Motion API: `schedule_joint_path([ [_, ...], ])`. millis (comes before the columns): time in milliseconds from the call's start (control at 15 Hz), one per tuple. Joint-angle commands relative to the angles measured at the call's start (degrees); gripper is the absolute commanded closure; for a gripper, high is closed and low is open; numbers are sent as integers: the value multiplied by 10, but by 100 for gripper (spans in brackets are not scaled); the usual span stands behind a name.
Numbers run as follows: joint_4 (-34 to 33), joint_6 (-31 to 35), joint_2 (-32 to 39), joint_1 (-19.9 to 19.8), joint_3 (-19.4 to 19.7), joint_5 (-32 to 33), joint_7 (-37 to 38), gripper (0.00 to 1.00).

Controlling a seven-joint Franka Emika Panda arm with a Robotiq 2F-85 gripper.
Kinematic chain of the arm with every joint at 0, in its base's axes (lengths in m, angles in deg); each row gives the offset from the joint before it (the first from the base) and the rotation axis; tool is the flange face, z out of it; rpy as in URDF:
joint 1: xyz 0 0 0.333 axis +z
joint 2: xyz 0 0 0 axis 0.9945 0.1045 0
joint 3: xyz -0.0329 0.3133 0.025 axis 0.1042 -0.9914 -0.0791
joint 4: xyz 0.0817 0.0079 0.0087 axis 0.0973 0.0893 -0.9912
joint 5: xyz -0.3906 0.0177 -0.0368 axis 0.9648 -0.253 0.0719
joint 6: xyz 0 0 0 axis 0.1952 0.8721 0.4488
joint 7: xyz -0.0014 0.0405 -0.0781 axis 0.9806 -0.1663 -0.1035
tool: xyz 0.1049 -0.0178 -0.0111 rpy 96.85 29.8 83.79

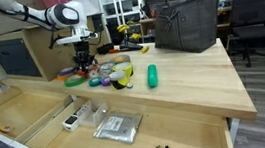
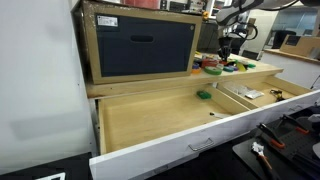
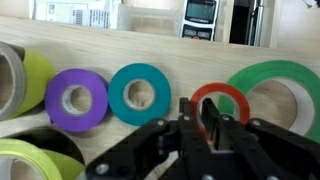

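Holding — red tape roll [image 3: 225, 89] in hand

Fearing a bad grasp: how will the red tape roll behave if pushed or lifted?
The red tape roll is held up between the fingers; laid flat, it would probably slide, not roll. Thin, so likely light. The green roll beside it may get nudged.

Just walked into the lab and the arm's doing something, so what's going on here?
The robot arm holds its tool low over a cluster of tape rolls on the wooden workbench. In the wrist view the tool's tips sit right at the small red roll, with the teal roll and purple roll beside it. It is gripping the red roll. A wide drawer stands open.
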Motion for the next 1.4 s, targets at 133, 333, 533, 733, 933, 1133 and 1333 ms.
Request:
schedule_joint_path([
  [133,-48,-14,16,10,20,37,4,96],
  [333,-39,0,9,18,25,66,4,96],
  [533,-32,6,6,31,25,94,6,96],
  [733,-34,10,7,43,24,111,11,96],
  [933,-36,5,10,52,25,125,4,96],
  [1133,-29,13,6,55,28,152,-6,50],
  [1333,-30,10,5,54,26,161,-8,28],
])
